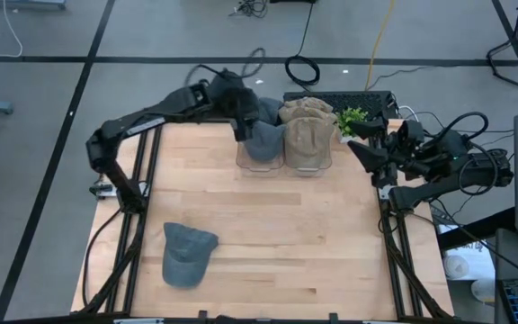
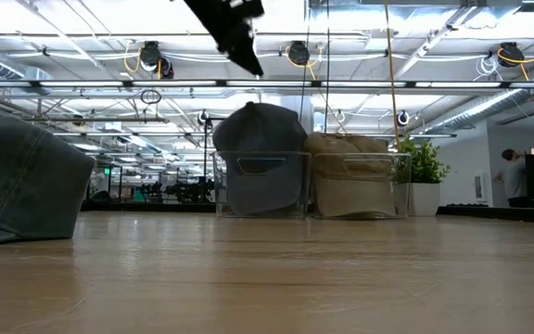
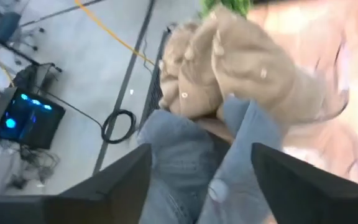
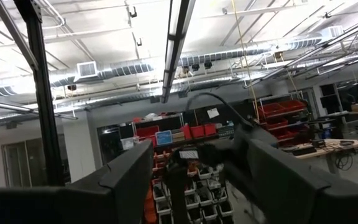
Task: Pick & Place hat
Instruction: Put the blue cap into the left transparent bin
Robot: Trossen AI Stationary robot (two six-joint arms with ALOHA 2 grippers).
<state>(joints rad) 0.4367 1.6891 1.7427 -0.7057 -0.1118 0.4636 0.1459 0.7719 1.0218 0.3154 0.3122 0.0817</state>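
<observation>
While you watch the far bins:
Left gripper (image 1: pixel 241 115): fingers spread, just above the grey hat (image 1: pixel 263 137).
Grey hat: in the clear bin (image 1: pixel 261 164), beside the tan hats (image 1: pixel 308 135).
Right gripper (image 1: pixel 360 148): spread, parked at the table's right edge.

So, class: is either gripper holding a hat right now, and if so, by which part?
Nothing is held. The left gripper is open above the grey hat in its clear bin; the right gripper is open at the table's edge.
</observation>
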